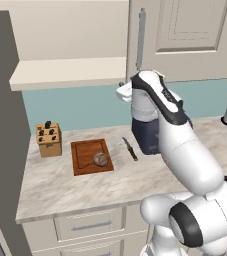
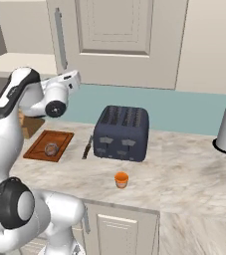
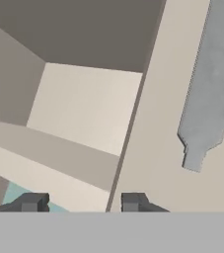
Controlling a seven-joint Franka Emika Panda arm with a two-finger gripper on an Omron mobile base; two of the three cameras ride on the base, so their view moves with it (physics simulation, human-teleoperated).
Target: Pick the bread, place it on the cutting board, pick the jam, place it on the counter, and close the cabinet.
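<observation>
Nearest in the left base view, the surface [image 1: 60, 192] carried the cutting board [image 1: 90, 156] with the bread [image 1: 101, 158] on it, beside a knife block [image 1: 49, 139] and a knife [image 1: 130, 148].

From the right base view, the jam [image 2: 121, 179] stood on the surface before the toaster [image 2: 122, 132], while the hand [image 2: 76, 78] hung by the cabinet [image 2: 119, 42] door's handle [image 2: 60, 37].

Through the hand view, the fingertips [image 3: 32, 202] sat wide apart, pinching nothing, either side of the door's edge.
</observation>
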